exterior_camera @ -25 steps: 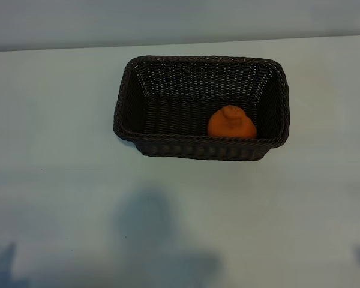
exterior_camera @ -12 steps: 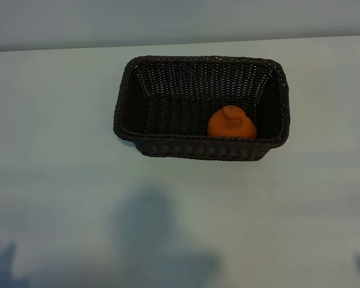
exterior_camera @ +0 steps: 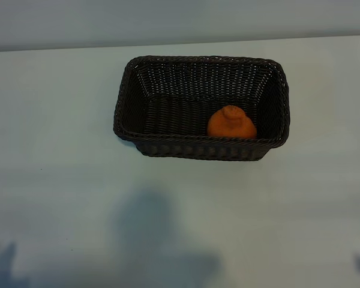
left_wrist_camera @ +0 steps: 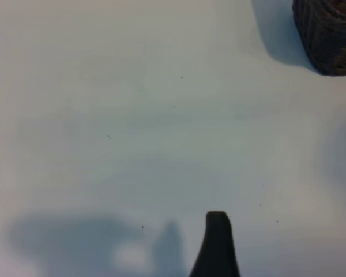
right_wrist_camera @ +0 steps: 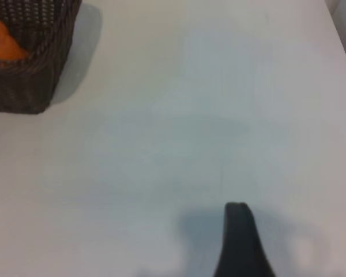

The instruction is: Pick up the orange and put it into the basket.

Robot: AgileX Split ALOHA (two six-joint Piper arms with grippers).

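The orange (exterior_camera: pixel 231 123) rests inside the dark woven basket (exterior_camera: pixel 201 147), against its near wall toward the right end, knob up. Neither arm shows in the exterior view. In the left wrist view my left gripper (left_wrist_camera: pixel 294 254) hovers over bare table, one dark finger (left_wrist_camera: pixel 217 248) showing and nothing beside it; a corner of the basket (left_wrist_camera: pixel 328 34) lies far off. In the right wrist view my right gripper (right_wrist_camera: pixel 297 236) is also over bare table, open and empty, well away from the basket (right_wrist_camera: pixel 23 63) and the orange (right_wrist_camera: pixel 3 43) in it.
A white table (exterior_camera: pixel 60 180) carries the basket, with a pale wall behind its far edge. Soft shadows lie on the near part of the table. The table's edge (right_wrist_camera: pixel 343 34) shows in the right wrist view.
The orange and basket have not moved. The faint shadow at the exterior view's lower right edge has slipped slightly lower.
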